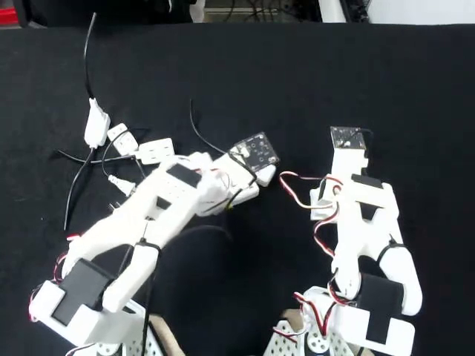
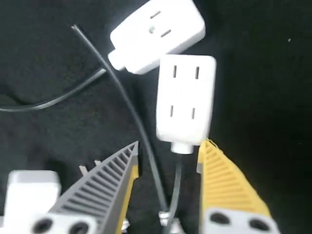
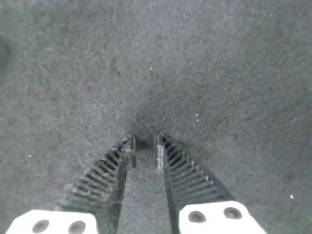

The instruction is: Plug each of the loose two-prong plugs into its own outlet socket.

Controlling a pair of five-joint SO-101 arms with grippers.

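One white outlet socket [image 2: 185, 97] lies just past the left gripper [image 2: 169, 145], its jaws spread and empty.

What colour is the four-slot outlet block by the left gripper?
White outlet block; clearest in left wrist view.

- The left arm [image 1: 141, 215] lies on the table [image 1: 415, 81], from the near left toward the middle.
- The right arm [image 1: 364, 222] stands to its right.
- The double socket [image 2: 185, 100] and single socket [image 2: 156, 34] lie side by side, near the middle.
- The left gripper [image 2: 168, 146] has a finger on each side of the double socket's cable [image 2: 178, 170].
- A loose plug [image 2: 29, 192] lies just beside that gripper.
- The right gripper [image 3: 145, 142] is over bare table, well apart from the sockets.
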